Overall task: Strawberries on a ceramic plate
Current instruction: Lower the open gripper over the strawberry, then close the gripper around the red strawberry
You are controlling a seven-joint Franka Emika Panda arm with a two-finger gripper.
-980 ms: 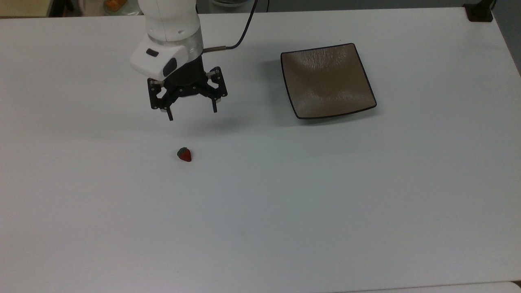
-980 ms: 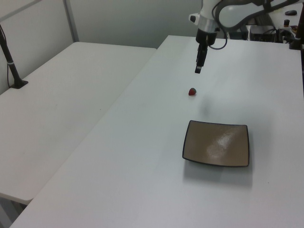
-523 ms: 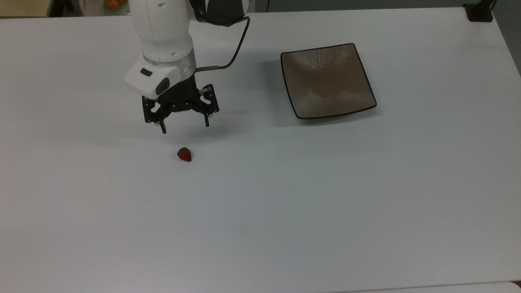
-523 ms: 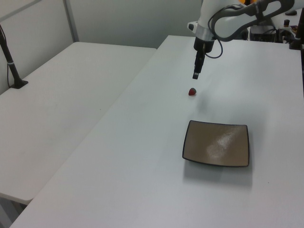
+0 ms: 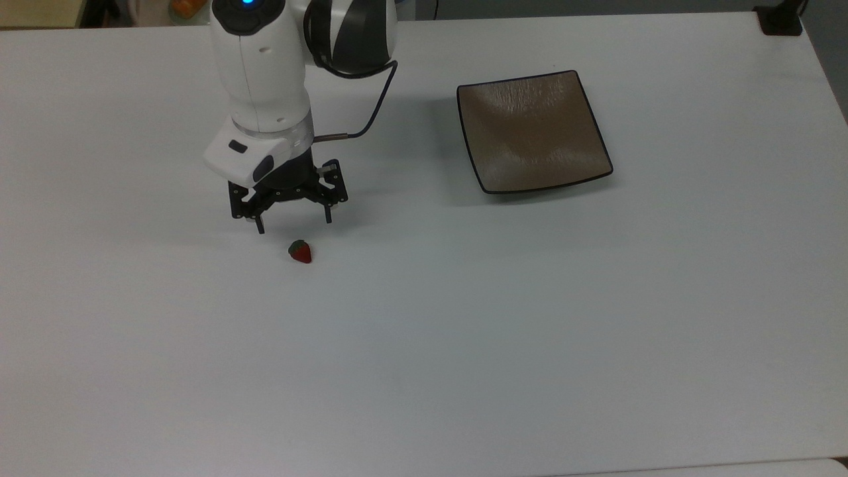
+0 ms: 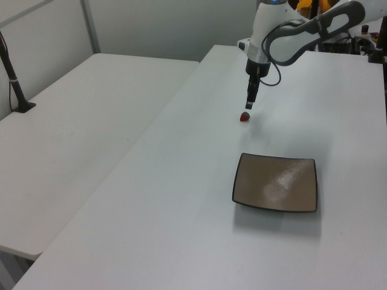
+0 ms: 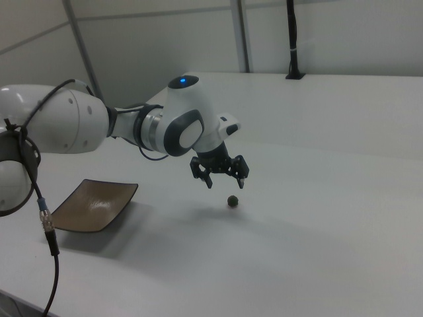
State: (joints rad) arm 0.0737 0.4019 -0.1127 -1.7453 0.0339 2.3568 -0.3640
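A small red strawberry (image 5: 301,252) with a green cap lies on the white table (image 5: 464,331), also seen in the left view (image 6: 244,116) and the right view (image 7: 232,201). My gripper (image 5: 293,225) hangs just above and behind it, fingers spread open with nothing between them; it shows too in the left view (image 6: 248,106) and the right view (image 7: 225,183). The square brown ceramic plate (image 5: 532,130) with a dark rim sits empty toward the top view's right, and appears in the left view (image 6: 276,182) and the right view (image 7: 91,204).
A second white table (image 6: 72,133) stands at the left view's left. A black post base (image 5: 780,21) sits at the top view's far right corner. The arm's cable (image 5: 374,106) loops beside the wrist.
My gripper has come down and toward the strawberry, from well behind it to just above it, still open. Strawberry and plate have not moved.
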